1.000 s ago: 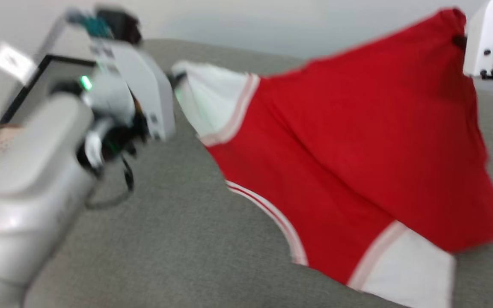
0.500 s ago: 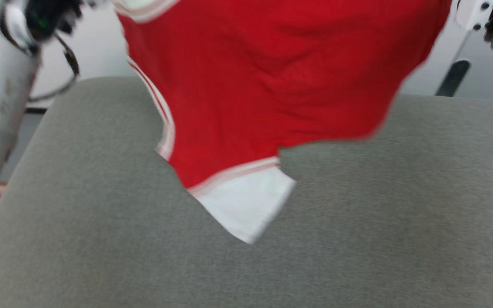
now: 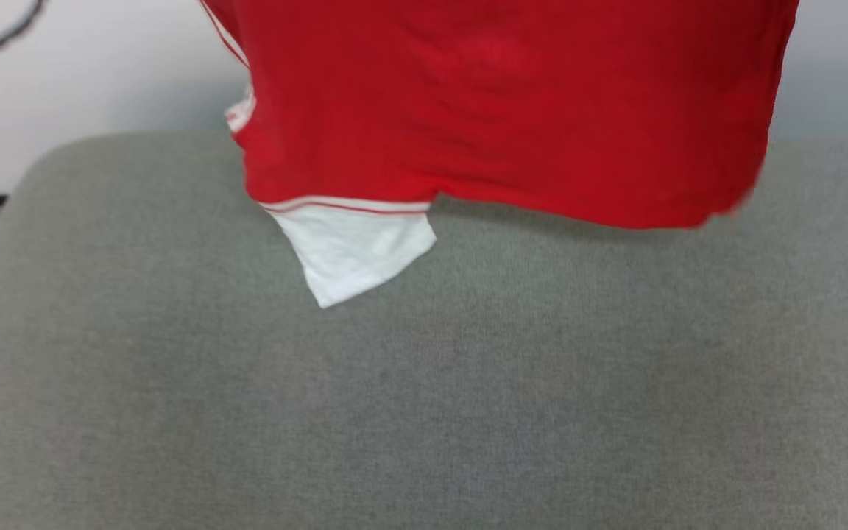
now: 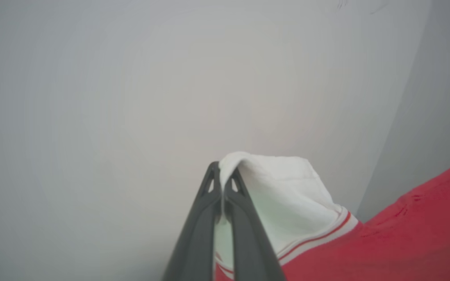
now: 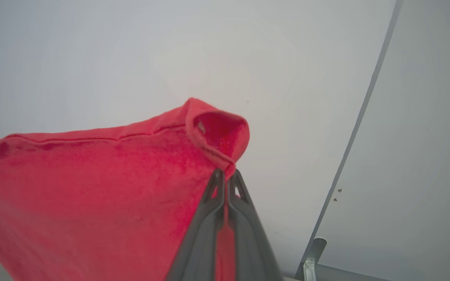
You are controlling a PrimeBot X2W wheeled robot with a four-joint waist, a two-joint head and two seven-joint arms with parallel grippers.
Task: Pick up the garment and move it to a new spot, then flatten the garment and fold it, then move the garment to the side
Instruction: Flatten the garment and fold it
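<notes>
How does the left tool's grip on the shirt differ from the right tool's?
The left tool pinches the white sleeve of the garment; the right tool pinches a red edge. Cloth falls to the right of the left tool in its wrist view, but spreads left of the right tool in its own. Both are shut on the garment, which hangs over the grey surface.

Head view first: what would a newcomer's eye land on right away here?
The bright red garment hanging across the top of the head view, one white sleeve dangling over the grey cushioned surface. In the wrist views, the left gripper pinches white sleeve fabric and the right gripper pinches a red corner.
</notes>
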